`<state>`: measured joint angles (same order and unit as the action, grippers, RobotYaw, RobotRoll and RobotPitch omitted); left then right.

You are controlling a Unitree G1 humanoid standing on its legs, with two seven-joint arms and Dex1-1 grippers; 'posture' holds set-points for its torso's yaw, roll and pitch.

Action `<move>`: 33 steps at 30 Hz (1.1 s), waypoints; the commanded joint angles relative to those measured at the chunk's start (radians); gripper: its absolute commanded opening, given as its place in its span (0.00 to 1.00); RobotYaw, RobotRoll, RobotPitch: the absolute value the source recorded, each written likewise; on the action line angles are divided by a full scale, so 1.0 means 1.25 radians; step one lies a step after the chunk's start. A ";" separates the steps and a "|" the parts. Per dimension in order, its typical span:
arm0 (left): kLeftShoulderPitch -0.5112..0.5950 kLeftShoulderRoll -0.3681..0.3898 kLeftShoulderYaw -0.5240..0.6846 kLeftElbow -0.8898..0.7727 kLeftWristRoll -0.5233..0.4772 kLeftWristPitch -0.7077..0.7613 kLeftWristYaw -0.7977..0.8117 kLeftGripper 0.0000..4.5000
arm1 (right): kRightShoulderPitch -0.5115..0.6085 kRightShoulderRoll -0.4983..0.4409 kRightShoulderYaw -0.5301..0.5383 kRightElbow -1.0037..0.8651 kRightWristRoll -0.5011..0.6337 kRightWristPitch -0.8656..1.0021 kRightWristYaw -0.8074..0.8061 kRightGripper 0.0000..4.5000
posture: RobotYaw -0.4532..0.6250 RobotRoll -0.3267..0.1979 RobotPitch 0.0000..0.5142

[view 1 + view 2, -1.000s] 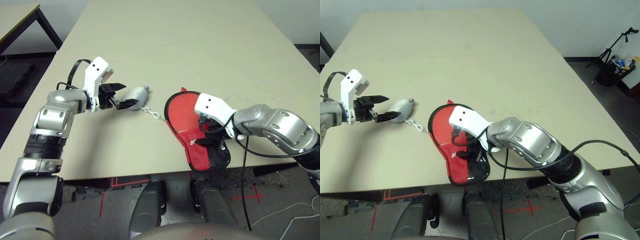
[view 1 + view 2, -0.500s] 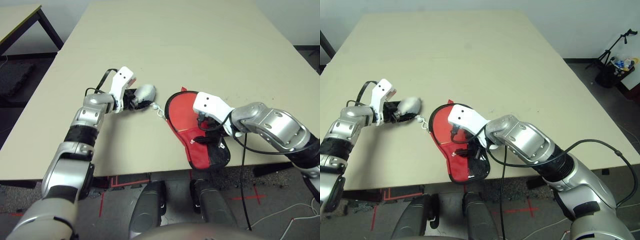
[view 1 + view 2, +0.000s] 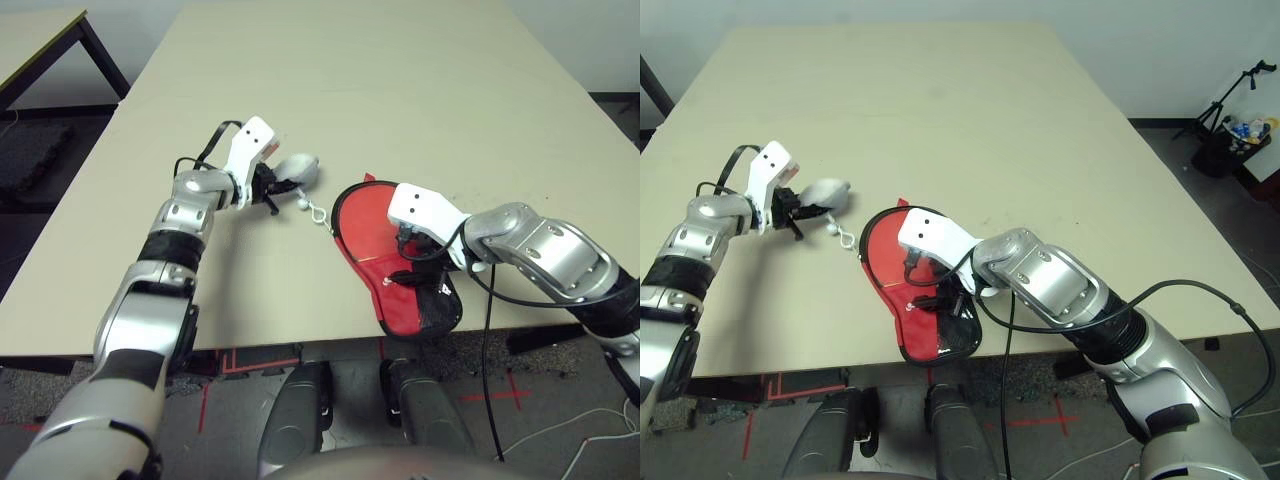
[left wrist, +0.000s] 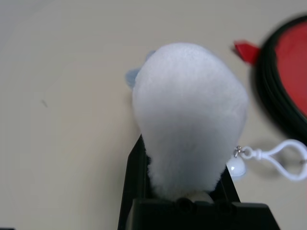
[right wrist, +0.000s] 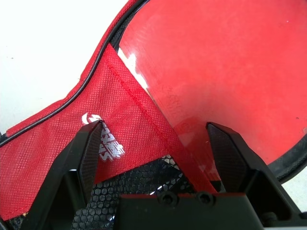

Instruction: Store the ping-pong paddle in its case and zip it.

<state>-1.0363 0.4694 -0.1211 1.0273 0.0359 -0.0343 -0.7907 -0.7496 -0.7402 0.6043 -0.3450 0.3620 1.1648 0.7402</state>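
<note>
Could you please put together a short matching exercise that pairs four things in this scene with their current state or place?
Things:
1. left gripper
2. right gripper
3. ping-pong paddle
4. white clip

States:
A. open above the case
B. lying inside the case
C. shut on the white fluffy ball
D. lying on the table between ball and case

Pairs: 1-C, 2-A, 3-B, 4-D

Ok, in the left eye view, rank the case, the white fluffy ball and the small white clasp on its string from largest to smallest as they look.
1. The case, by far the largest.
2. The white fluffy ball, held in the shut left gripper.
3. The white clasp, smallest, lying between ball and case.
</note>
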 commanded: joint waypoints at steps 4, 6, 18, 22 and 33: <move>-0.152 -0.067 -0.002 0.191 0.073 -0.065 0.192 0.13 | 0.021 0.002 0.030 0.014 -0.023 0.020 0.020 1.00 | 0.34 0.62 0.36; -0.195 -0.114 -0.015 0.223 0.100 -0.073 0.237 0.13 | 0.024 0.008 0.033 0.009 -0.020 0.028 0.023 1.00 | 0.33 0.62 0.39; -0.244 -0.330 -0.026 0.264 0.180 -0.086 0.313 0.13 | 0.043 0.042 0.032 -0.062 -0.003 0.119 0.008 1.00 | 0.21 0.62 0.58; -0.233 -0.372 -0.025 0.263 0.188 -0.094 0.302 0.13 | 0.044 0.051 0.025 -0.067 -0.003 0.135 0.003 1.00 | 0.20 0.62 0.58; -0.210 -0.472 0.005 0.251 0.151 -0.105 0.201 0.13 | 0.044 0.065 0.015 -0.049 -0.013 0.129 -0.007 1.00 | 0.20 0.62 0.57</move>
<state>-1.3116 -0.1023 -0.1184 1.3412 0.2313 -0.1480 -0.5144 -0.7447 -0.6713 0.5589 -0.4758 0.3392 1.2881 0.7348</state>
